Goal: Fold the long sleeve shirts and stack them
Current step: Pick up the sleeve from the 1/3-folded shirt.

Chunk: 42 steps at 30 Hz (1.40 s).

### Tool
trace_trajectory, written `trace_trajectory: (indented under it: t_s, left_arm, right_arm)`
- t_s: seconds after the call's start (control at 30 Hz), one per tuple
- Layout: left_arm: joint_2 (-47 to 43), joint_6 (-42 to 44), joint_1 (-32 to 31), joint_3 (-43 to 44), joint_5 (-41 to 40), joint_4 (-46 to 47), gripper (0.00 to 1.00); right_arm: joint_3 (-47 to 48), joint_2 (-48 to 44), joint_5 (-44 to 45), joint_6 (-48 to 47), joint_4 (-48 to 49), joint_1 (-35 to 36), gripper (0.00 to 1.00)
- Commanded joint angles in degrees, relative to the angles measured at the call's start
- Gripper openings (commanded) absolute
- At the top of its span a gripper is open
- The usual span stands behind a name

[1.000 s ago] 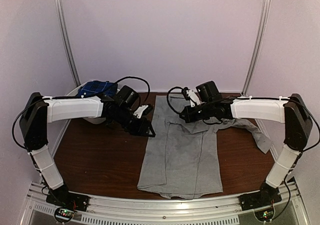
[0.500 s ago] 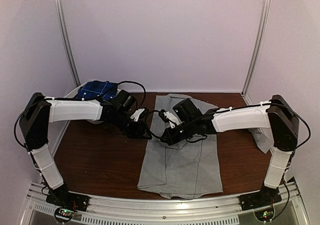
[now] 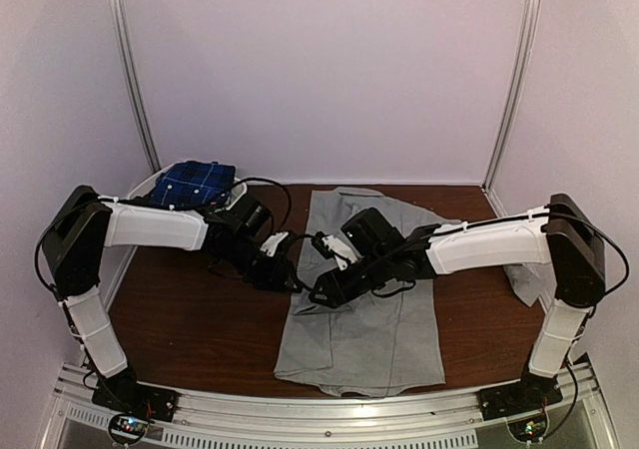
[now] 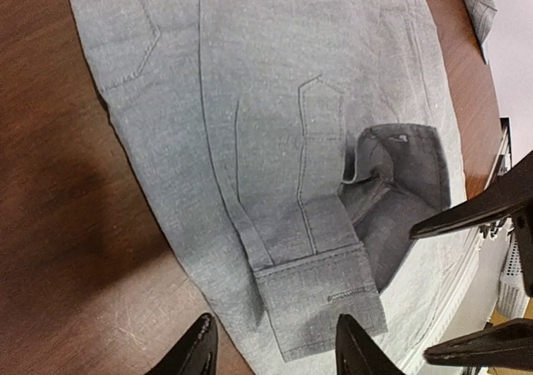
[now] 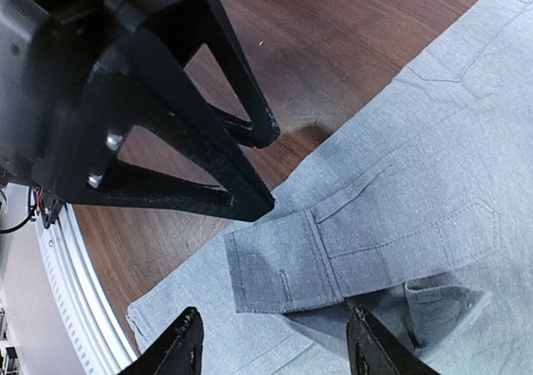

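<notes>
Grey shirt [image 3: 364, 314] lies flat in the middle of the brown surface [image 3: 200, 309], hem toward the near edge, with one sleeve folded across it so that its cuff [image 4: 321, 296] rests by the shirt's left side. The left end effector [image 4: 275, 346] and the right end effector [image 5: 275, 346] hover over that cuff, each with fingers apart and holding nothing.
</notes>
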Motion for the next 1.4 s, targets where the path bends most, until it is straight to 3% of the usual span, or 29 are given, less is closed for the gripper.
trace_trajectory:
  t_s: [0.0, 0.23, 0.47, 0.57, 0.8, 1.37]
  left_arm:
    - [-0.19, -0.04, 0.24, -2.39, 2.22, 2.15, 0.50]
    - [-0.78, -0.13, -1.66, -4.40, 3.14, 2.18, 0.48]
    - [-1.09, -1.06, -2.67, -4.64, 2.63, 2.22, 0.46]
    - [-1.07, -1.36, -3.24, -4.71, 2.18, 2.19, 0.46]
    - [1.25, -1.41, -4.28, -2.12, 0.97, 1.18, 0.42]
    - [3.71, -2.28, -5.17, -1.50, -2.54, 0.14, 0.36]
  right_arm:
    - [-2.84, -5.71, 4.13, 0.63, -1.15, 0.43, 0.61]
    - [-5.57, -8.68, 10.28, 1.15, -2.10, 0.41, 0.63]
    - [-2.93, -5.62, 15.89, 1.84, -3.35, 0.14, 0.61]
    - [-3.10, -4.81, 15.83, 1.58, -3.95, 0.14, 0.58]
    - [-6.59, -4.08, 13.99, 2.30, -3.14, 2.22, 0.41]
    - [-10.08, -0.42, 13.74, 5.09, 1.09, 5.86, 0.37]
